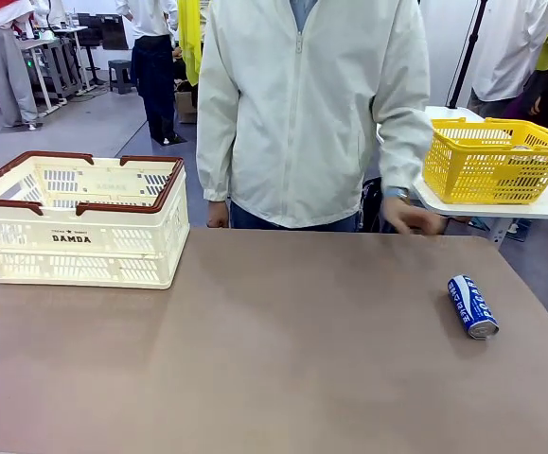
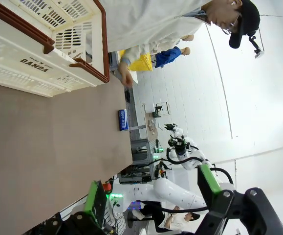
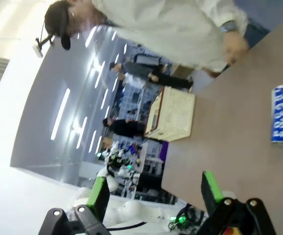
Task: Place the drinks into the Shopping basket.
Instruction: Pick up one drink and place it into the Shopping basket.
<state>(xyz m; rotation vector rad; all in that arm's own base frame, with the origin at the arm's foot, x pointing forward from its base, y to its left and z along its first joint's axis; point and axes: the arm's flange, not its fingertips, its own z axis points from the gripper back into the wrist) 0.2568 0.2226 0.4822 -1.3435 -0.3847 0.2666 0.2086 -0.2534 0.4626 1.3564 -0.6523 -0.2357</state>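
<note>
A blue-and-white can lies on its side at the right of the brown table, its silver top toward me. The same can appears in both wrist views. The cream Shopping basket with brown rim and "DAMDA" print stands at the table's far left, and its rim is close in the left wrist view. From the right wrist the basket looks small and far off. My left gripper is open with nothing between its fingers. My right gripper is open too, well away from the can.
A person in a pale jacket stands at the far side of the table, one hand blurred just above the far edge at the right. A yellow mesh basket sits on a white side table at the far right.
</note>
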